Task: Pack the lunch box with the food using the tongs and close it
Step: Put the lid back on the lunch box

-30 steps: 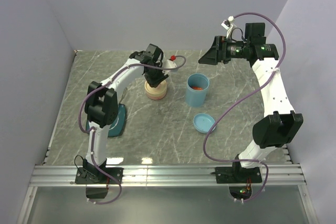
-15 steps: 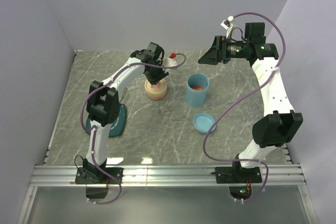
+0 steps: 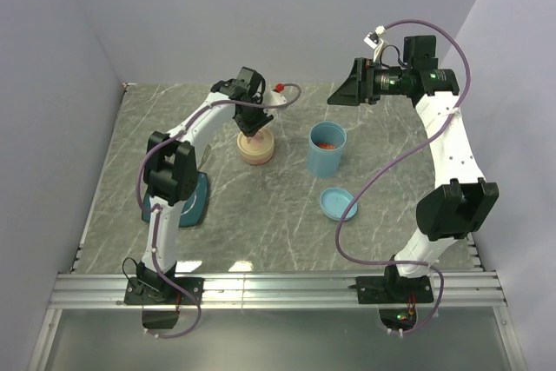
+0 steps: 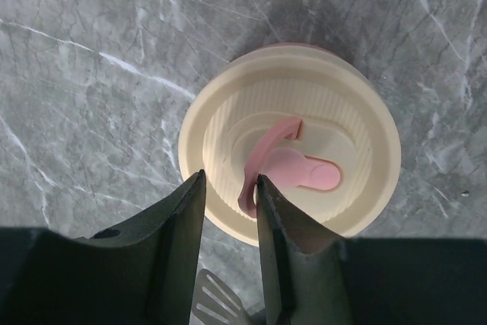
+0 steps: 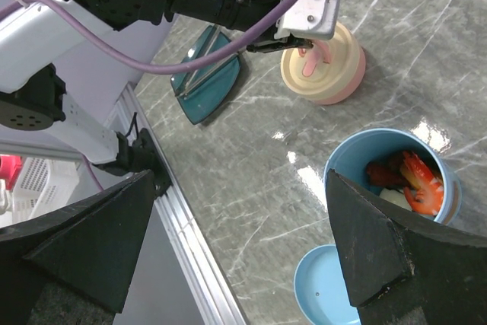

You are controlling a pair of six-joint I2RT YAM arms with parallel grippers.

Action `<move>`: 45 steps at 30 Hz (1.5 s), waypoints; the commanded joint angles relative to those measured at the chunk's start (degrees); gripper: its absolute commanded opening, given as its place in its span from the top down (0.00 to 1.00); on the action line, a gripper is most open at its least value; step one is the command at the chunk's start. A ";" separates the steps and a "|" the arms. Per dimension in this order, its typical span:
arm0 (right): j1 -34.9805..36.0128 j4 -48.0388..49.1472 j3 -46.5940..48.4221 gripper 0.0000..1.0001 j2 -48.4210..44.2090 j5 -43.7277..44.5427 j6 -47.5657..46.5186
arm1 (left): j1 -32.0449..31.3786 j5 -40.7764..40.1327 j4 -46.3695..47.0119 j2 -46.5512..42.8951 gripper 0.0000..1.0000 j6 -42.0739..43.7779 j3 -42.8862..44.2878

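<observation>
Left claw [image 4: 230, 180] hangs over the cream tub [image 4: 365, 135], jaws narrow and clamping nothing. The pink handle [image 4: 285, 165] on the tub's cover lies just below the tips. Right claw [image 5: 242, 180] stands wide and empty, high above the bench [image 3: 278, 215].

Food [image 5: 415, 184] sits in the blue cup [image 3: 326, 162]. Tongs [image 5: 204, 58] lie on the plate [image 5: 224, 81].

Judged status: filling largely done, tub covered. Remaining: seat the blue lid [image 3: 338, 203], which lies on the bench beside the cup.

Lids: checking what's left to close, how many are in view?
2. The cream lid sits on the pink container below the left pincer; the blue lid lies on the table beside the open blue cup.
</observation>
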 commanded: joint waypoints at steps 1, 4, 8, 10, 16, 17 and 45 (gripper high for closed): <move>-0.35 -0.67 2.53 0.00 -0.20 -1.40 -0.84 | 0.29 2.54 1.44 -0.88 0.61 -0.41 2.14; -0.44 -0.49 2.53 0.00 -0.20 -1.58 -0.84 | 0.29 3.69 2.40 -2.28 0.59 -1.45 2.13; -0.44 -0.14 2.18 0.00 -0.46 -1.67 -0.75 | 0.29 3.17 5.12 -4.83 0.48 -5.06 3.10; -0.26 -0.14 2.27 0.00 -0.47 -1.67 -0.75 | 0.29 2.91 5.30 -5.54 0.38 -6.99 4.24; -0.26 -0.40 2.18 0.00 -0.55 -1.58 -0.75 | 0.29 2.29 3.55 -7.12 0.42 -10.16 5.74; -0.26 -0.40 2.09 0.00 -0.64 -1.58 -0.75 | 0.29 2.29 2.07 -7.12 0.46 -10.34 5.91; -0.26 -0.23 2.27 0.00 0.33 -0.35 -0.22 | 1.26 3.96 -3.14 0.08 0.85 -11.04 6.79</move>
